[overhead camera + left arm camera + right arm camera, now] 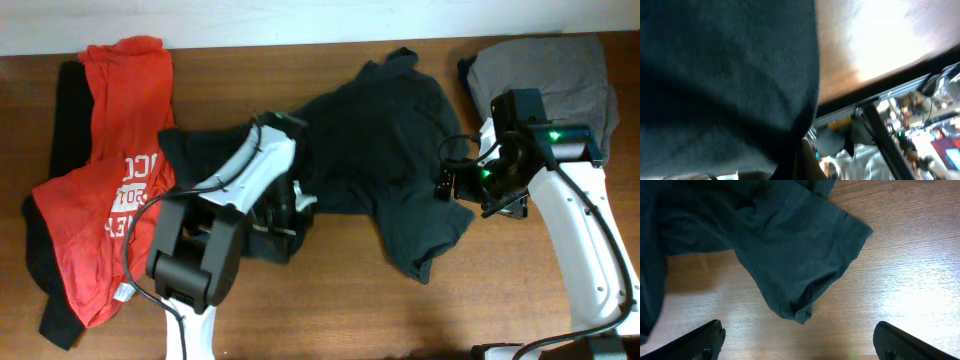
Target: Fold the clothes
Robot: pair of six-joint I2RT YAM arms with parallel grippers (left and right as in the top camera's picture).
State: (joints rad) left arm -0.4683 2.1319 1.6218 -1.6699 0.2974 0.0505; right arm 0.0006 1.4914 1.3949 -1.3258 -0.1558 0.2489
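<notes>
Black T-shirt [385,150] lies between red T-shirt [120,150] and grey garment [555,70]; right fingers [702,340] apart, left fingers shut.

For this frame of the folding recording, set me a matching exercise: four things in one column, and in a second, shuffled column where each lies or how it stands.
Column A
1. red T-shirt
2. dark T-shirt
3. grey garment
4. right gripper

Column B
a. far right corner of the table
b. open, by the dark shirt's sleeve
c. left end of the table
d. middle of the table

Pairs: 1-c; 2-d; 3-a; 4-b
</notes>
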